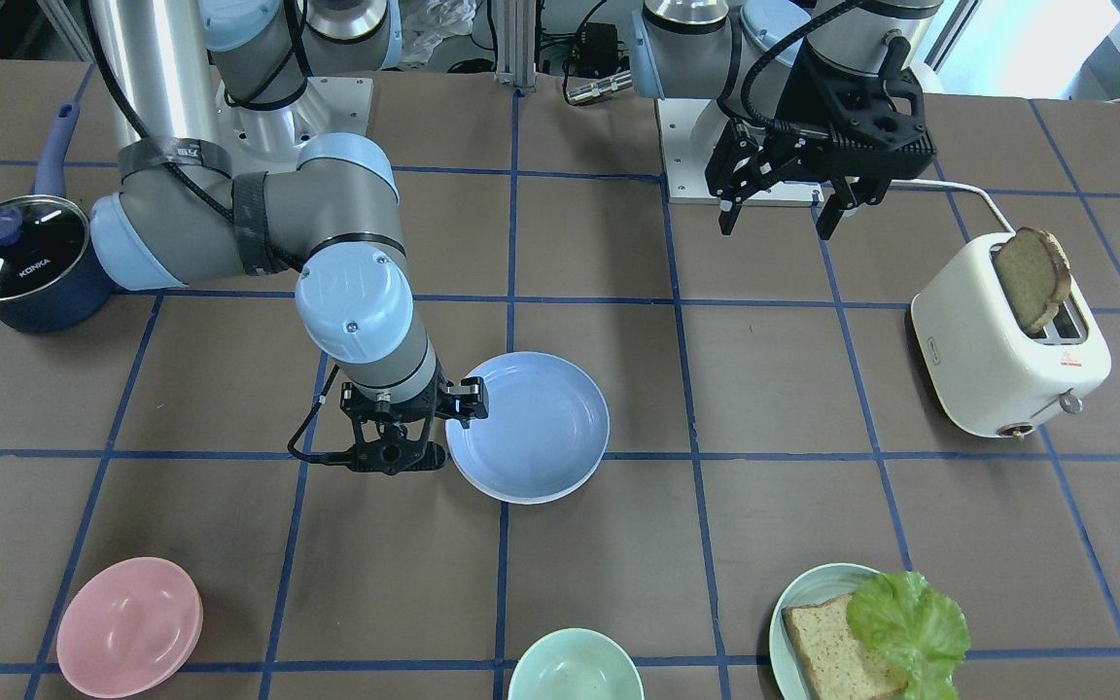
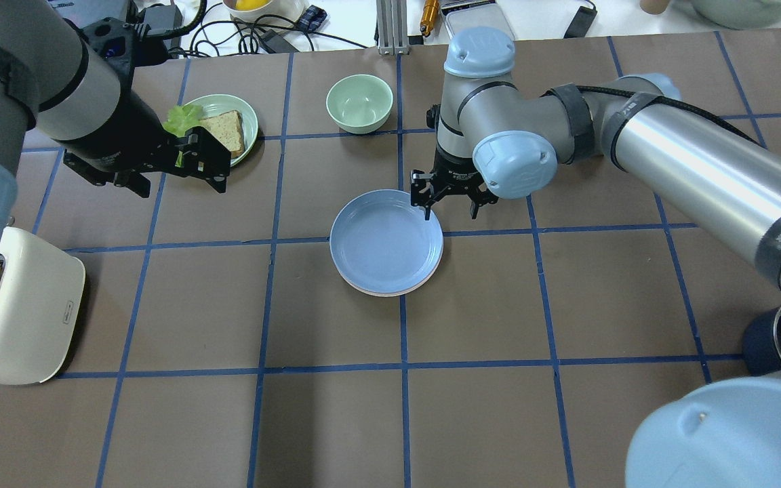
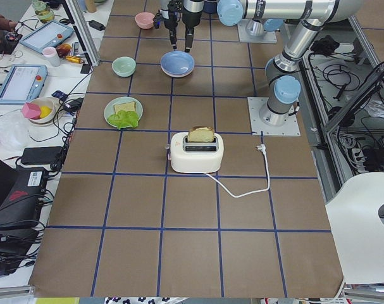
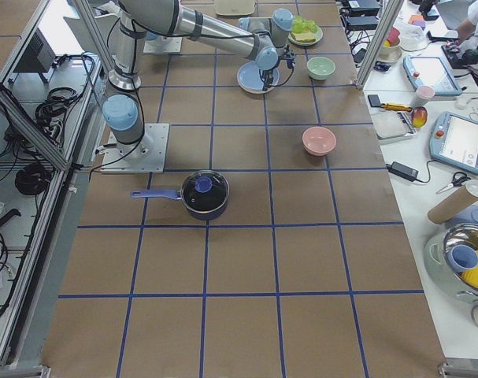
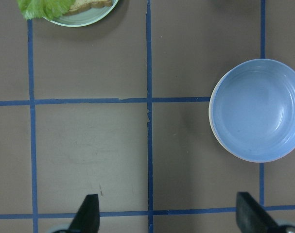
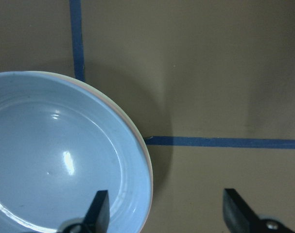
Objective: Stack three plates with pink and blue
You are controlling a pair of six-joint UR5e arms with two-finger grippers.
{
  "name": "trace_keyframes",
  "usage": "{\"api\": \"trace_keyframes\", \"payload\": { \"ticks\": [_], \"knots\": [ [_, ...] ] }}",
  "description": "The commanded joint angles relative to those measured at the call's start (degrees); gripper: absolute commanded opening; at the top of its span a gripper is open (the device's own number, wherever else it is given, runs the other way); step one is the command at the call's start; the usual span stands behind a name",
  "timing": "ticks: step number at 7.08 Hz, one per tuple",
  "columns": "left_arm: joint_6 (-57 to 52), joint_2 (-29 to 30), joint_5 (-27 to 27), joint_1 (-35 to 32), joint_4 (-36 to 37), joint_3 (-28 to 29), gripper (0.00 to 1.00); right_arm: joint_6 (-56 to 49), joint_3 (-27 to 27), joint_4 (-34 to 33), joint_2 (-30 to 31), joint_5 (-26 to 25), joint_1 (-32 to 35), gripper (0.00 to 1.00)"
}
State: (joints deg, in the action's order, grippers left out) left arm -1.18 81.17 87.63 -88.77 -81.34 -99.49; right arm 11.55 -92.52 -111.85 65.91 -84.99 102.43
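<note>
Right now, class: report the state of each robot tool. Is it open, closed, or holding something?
Left tool: open, holding nothing.
Right tool: open, astride the rim of the blue plate, gripping nothing.

Four exterior, two wrist close-ups, one common blue plate (image 1: 541, 428)

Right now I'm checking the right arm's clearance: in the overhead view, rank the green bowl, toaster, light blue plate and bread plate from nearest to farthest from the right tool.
From the right tool:
1. light blue plate, mid-table, rim at the tool.
2. green bowl, across the table.
3. bread plate, toward the robot's left.
4. toaster, far left, near edge.
</note>
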Motion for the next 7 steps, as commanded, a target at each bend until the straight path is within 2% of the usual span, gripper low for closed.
{"api": "trace_keyframes", "payload": {
  "ticks": [1, 3, 4, 5, 6, 7],
  "knots": [
    [-0.22, -0.93, 0.0, -0.09, 1.26, 0.0, 1.0, -0.21, 2.68, 3.63, 5.52, -0.01, -2.83, 1.0],
    [-0.31, -0.75, 0.0, 0.0, 2.84, -0.36, 1.0, -4.14, 7.85, 15.89, 12.54, -0.27, -7.74, 1.0],
    [-0.4, -0.75, 0.0, -0.09, 3.46, -0.44, 1.0, -6.34, 9.45, 20.92, 15.8, -3.14, -9.94, 1.0],
    [-0.57, 0.38, -0.09, 0.0, 5.56, -0.45, 1.0, -10.36, 9.46, 23.06, 19.05, -4.3, -10.84, 1.0],
    [-0.49, 1.09, -0.09, 0.0, 7.84, -1.75, 1.0, -11.27, 8.68, 28.31, 22.13, -4.31, -12.06, 1.0],
    [-0.57, -0.39, -0.09, -0.09, 7.95, -4.03, 1.0, -11.28, 6.24, 26.1, 22.94, -3.88, -12.42, 1.0]
  ]
}}
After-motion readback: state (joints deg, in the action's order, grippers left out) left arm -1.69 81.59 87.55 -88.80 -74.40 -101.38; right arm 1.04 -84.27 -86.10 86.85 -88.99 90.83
